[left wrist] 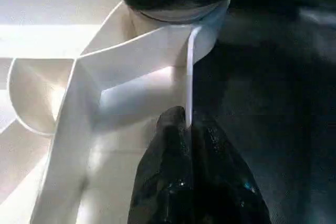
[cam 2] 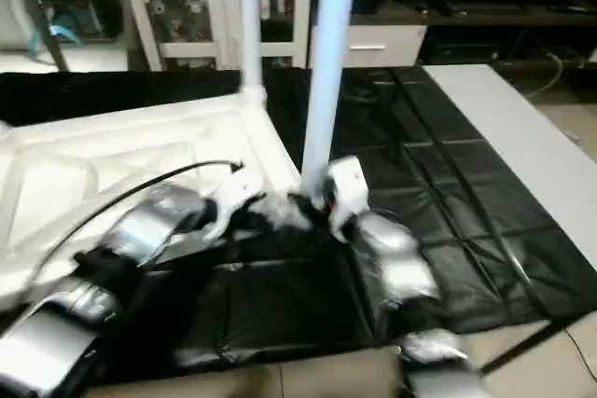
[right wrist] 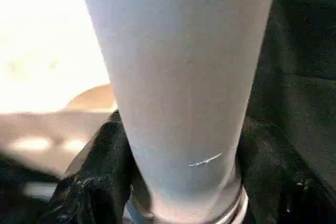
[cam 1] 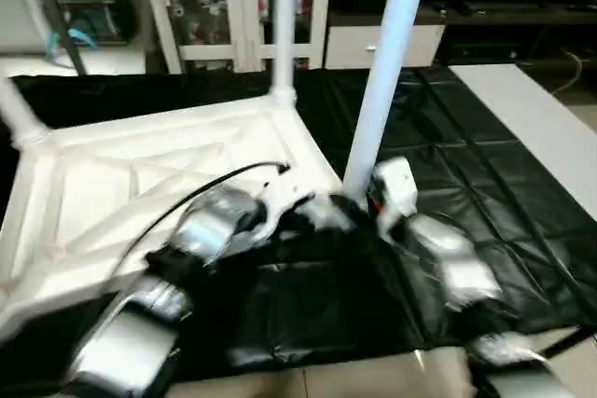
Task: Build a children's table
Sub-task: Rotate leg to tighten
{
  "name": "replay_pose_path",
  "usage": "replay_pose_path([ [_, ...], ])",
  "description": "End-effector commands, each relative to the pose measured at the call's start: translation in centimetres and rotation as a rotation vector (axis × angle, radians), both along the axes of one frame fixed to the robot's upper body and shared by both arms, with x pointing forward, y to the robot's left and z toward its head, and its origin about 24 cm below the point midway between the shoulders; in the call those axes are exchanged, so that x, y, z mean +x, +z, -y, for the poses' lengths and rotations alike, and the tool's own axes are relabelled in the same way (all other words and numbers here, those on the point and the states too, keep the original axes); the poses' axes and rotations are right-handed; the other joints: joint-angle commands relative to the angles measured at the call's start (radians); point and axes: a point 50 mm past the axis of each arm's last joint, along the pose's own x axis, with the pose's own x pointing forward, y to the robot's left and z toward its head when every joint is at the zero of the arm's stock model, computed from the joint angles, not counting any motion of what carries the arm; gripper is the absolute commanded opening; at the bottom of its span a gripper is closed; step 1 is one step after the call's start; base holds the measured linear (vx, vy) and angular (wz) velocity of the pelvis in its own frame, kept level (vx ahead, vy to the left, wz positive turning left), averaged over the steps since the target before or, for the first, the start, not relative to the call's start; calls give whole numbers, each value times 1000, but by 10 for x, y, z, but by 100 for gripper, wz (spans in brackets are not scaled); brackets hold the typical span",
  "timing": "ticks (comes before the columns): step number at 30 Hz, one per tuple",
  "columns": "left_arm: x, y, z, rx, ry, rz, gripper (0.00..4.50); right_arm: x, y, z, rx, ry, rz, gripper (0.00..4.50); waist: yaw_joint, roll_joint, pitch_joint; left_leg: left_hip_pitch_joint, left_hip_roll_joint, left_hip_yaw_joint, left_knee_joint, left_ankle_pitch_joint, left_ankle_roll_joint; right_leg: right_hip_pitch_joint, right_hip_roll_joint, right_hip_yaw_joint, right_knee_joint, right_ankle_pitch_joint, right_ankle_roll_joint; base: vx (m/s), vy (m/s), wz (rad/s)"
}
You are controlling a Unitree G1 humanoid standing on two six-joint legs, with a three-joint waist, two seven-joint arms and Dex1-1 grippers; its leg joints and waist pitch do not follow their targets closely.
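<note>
1. the white square top (cam 1: 140,184) is lying ribbed side up on the black-covered work table (cam 1: 466,184), with the near corner socket (left wrist: 173,19) at its edge closest to the robot.
2. the right gripper (right wrist: 173,182) is clamping the base of a tapered leg (cam 1: 387,72), one finger (right wrist: 100,182) on each side, holding it upright over that socket.
3. the left gripper (left wrist: 186,145) is pinching the thin rim (left wrist: 190,77) of the top beside the socket, fingers together on it, bracing the top.
4. two more legs (cam 1: 284,20) are already standing at the far corners.
5. to do this well, it is probably worth keeping the leg plumb, pressing straight down, and keeping the left brace firm so the top is not sliding.
</note>
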Motion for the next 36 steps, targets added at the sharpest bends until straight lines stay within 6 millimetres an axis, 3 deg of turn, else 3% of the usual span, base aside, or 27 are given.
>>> replay_pose_path([
  [1, 0, -9, 0, 21, 74, -7, 0, -4, -17, -1, -11, -81, -98, 243, 0, -4, -39, 4, 13, -9, -81, -371, -2, 24, -37, 19, -90, -490, -136, 0, 0, 0],
  [2, 3, -9, 2, 31, 90, 10, 0, -2, -18, -4, -16, -169, -124, 243, -1, -7, -40, 1, 12, -9, -80, -364, 5, 26, -37, 20, -88, -474, -138, 0, 0, 0],
  [7, 6, -9, 6, 39, 106, 46, 0, -2, -23, -15, -65, -376, -169, 239, -2, -1, -42, -2, 11, -7, -82, -332, -2, 26, -35, 24, -79, -383, -155, 0, 0, 0],
  [9, 6, -10, 6, 41, 99, 48, 0, -2, -22, -17, -66, -389, -158, 239, -2, 0, -44, 0, 12, -7, -83, -328, -9, 29, -34, 24, -75, -344, -157, 0, 0, 0],
  [14, 5, -12, 7, 49, 58, 55, 0, 3, -8, -13, -13, -396, -65, 239, 2, -1, -44, -2, 12, -4, -82, -317, 10, 34, -35, 26, -71, -288, -173, 0, 0, 0],
  [16, 4, -13, 6, 50, 47, 55, 0, 3, -3, -8, -35, -397, -14, 295, 4, 4, -42, -1, 12, -3, -83, -319, 12, 34, -36, 27, -73, -300, -171, 0, 0, 0],
  [17, 3, -14, 5, 50, 37, 55, 0, 2, -1, -4, -32, -406, 4, 308, 6, 1, -41, 1, 12, -2, -83, -322, 14, 33, -34, 28, -77, -308, -166, 0, 0, 0],
  [19, 2, -16, 5, 51, 26, 47, 0, 0, 3, 2, -30, -415, 26, 308, 10, 2, -43, -1, 11, -2, -82, -301, 18, 36, -35, 29, -73, -294, -170, 0, 0, 0],
  [22, 1, -16, 6, 53, 13, 46, 0, -4, 7, 7, -31, -390, 33, 350, 17, 0, -42, -3, 13, -2, -83, -266, 27, 41, -33, 29, -70, -263, -164, 0, 0, 0],
  [25, 1, -17, 7, 44, -6, 48, 0, -16, 12, 14, -43, -189, 41, 358, 20, 4, -40, -5, 13, -3, -84, -267, 32, 46, -31, 30, -71, -262, -154, 0, 0, 0],
  [29, -2, -17, 8, 27, -60, 42, 0, -51, 13, 22, -89, 166, 34, 358, 30, -5, -36, -10, 16, -6, -85, -284, 46, 52, -35, 31, -82, -334, -119, 0, 0, 0],
  [32, -2, -16, 10, 4, -81, 51, 0, -68, 14, 35, -82, 263, 35, 358, 31, -10, -37, -14, 15, -6, -84, -279, 59, 51, -39, 32, -84, -354, -118, 0, 0, 0],
  [33, -3, -13, 14, -39, -118, 60, 0, -78, 17, 45, -51, 301, 20, 358, 36, -15, -34, -12, 17, -5, -83, -283, 74, 46, -41, 32, -90, -406, -109, 0, 0, 0],
  [36, -5, -7, 19, -98, -196, 106, 0, -84, 18, 58, -58, 316, 7, 358, 35, -16, -34, -17, 15, -7, -83, -268, 79, 45, -41, 30, -93, -441, -102, 0, 0, 0],
])
